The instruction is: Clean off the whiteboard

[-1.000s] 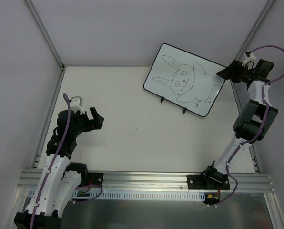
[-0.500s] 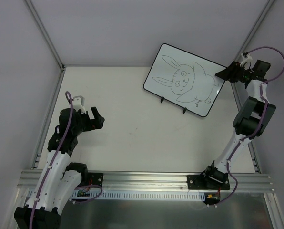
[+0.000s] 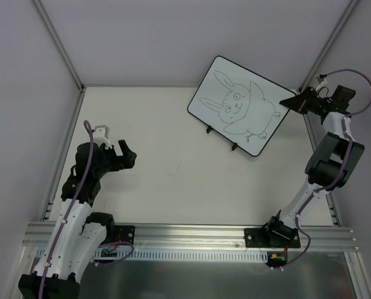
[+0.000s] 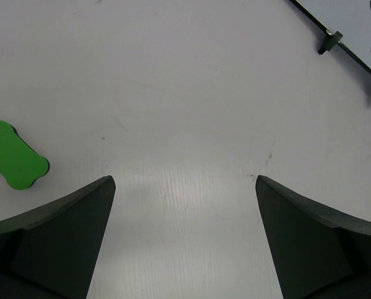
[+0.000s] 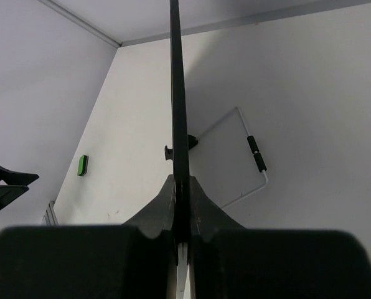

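From above, the whiteboard (image 3: pixel 241 106), a rabbit drawn on its face, stands at the far right of the table (image 3: pixel 167 180). My right pincer (image 3: pixel 295 101) is clamped on its right corner. My left pincer (image 3: pixel 124 156) hangs over the table's left side, spread wide and holding nothing

At my left wrist, bare table lies between my parted fingers (image 4: pixel 61 237). A green eraser (image 4: pixel 14 154) lies to the left, and the whiteboard's lower edge with a black foot (image 4: pixel 330 42) shows top right

At my right wrist, my jaws are pinched tight on the whiteboard's frame, seen edge-on
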`<state>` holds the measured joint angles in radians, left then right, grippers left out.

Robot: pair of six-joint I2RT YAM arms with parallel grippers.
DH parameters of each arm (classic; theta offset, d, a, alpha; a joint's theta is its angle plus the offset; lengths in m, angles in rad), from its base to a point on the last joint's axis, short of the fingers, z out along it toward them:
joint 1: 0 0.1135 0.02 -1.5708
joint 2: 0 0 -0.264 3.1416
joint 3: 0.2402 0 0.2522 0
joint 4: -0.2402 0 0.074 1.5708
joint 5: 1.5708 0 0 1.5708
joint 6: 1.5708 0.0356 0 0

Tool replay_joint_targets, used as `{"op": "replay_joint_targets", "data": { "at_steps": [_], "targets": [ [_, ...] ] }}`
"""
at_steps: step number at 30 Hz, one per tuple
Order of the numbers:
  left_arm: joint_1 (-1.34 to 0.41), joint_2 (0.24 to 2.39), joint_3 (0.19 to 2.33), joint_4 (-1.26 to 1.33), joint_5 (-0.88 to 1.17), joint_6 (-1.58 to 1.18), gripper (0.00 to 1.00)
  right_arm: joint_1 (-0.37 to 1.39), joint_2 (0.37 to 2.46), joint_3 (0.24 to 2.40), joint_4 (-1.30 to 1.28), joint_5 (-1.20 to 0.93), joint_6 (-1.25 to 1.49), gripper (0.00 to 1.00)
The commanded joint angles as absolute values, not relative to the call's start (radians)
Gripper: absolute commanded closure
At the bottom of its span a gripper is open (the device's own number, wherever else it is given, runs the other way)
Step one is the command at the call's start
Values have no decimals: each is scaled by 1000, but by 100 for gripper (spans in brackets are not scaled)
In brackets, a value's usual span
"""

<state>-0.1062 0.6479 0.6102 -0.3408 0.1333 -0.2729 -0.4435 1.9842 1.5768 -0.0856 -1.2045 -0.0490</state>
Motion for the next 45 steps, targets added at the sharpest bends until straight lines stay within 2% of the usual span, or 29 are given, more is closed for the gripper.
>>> {"op": "replay_joint_targets", "data": {
  "at_steps": [1,8,13,24,35,37,41,45],
  "targets": [
    [-117,617,604,-307,166,-258,1,-425,1922,1468,-20,-1121,-196,100],
    [-118,583,600,-305,147,-264,1,-420,1801,1172,219,-1157,-81,100],
    [-130,569,600,-307,97,-278,1,-416,1649,985,229,-1102,-103,100],
    [-147,661,649,-310,-57,-405,1,-428,1528,836,225,-1091,-80,100],
    [-146,937,732,-310,-187,-514,1,-429,1565,796,227,-1045,-69,100],
    [-146,956,741,-310,-181,-505,1,-429,1580,805,224,-1043,-58,96],
    [-146,943,729,-308,-155,-482,1,-430,1574,804,225,-1016,-52,76],
    [-146,908,716,-310,-156,-451,1,-430,1534,796,222,-963,-66,69]
  ]
}}
